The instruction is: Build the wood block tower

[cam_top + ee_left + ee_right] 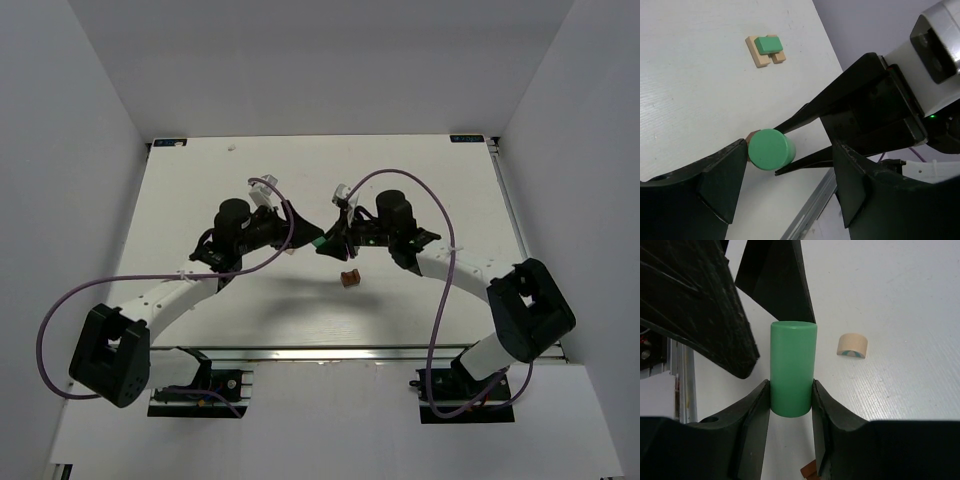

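Where the two arms (455,265) meet over the middle of the counter (190,190), the top view hides most blocks; only the brown block (348,278), the green roll and a bit of a tan block show there. The right gripper (790,387) pinches a smooth green roll (792,360), standing upright. The left gripper (789,150) is spread wide. A green block (769,44) lies on tan blocks (754,56); a tan half-round (852,346) lies apart.

Cylinder (792,367) showing solid mint green. Half-round block (852,346) showing pale tan with a bluish arc on its face. Flat block (769,45) showing mint green over tan blocks (755,56). Notched block (348,278) showing dark brown. Table (430,170) looking white.
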